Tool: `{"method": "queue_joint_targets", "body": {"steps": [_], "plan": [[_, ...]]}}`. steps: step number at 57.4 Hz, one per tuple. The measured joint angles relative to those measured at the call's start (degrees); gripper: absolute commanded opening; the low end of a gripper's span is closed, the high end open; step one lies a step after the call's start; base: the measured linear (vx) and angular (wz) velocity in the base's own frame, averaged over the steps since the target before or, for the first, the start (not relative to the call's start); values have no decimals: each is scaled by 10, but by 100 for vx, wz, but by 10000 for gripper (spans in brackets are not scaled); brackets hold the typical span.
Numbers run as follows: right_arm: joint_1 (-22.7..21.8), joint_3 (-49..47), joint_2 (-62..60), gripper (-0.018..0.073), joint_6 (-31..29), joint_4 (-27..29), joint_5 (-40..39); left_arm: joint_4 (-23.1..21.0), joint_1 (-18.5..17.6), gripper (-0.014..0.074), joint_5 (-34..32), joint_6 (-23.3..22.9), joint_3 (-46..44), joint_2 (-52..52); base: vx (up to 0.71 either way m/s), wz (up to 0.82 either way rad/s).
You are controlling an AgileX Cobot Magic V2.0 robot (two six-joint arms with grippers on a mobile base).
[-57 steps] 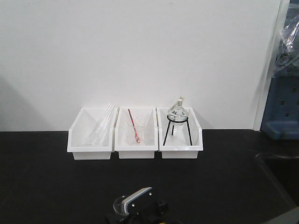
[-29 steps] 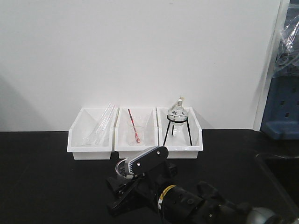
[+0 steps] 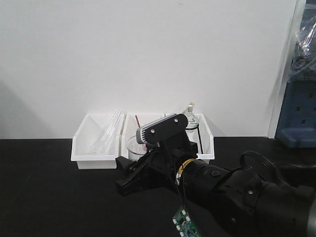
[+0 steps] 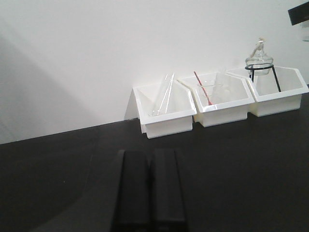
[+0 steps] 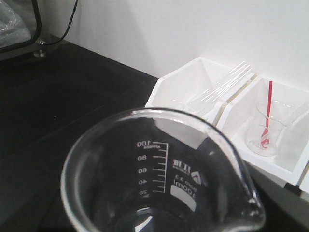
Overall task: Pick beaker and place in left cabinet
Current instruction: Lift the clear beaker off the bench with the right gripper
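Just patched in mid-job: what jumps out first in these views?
The clear glass beaker fills the right wrist view, its graduation marks readable, held above the black counter. In the front view the right arm bulks across the foreground, before three white bins along the wall.

counter (image 4: 53, 164) front/left: open | white bins (image 4: 166, 126) line back wall (image 4: 96, 48) | right arm (image 3: 237, 192) fills centre-right

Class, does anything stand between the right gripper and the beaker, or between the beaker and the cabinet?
Nothing visible separates the right gripper and beaker: the beaker is lifted in its grip. The cabinet is out of view, so that path cannot be judged.
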Motion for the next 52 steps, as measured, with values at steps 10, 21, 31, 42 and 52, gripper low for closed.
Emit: {"method": "queue_joint_targets", "body": {"steps": [10,21,31,42,52], "plan": [[0,0,0,-9,0,0,2,0,0,1,0,0,0,0,0,0],[0,0,0,-9,0,0,4,0,0,1,0,0,0,0,0,0],[0,0,0,-9,0,0,4,0,0,1,0,0,0,0,0,0],[0,0,0,-9,0,0,4,0,0,1,0,0,0,0,0,0],[0,0,0,-9,0,0,4,0,0,1,0,0,0,0,0,0]]}}
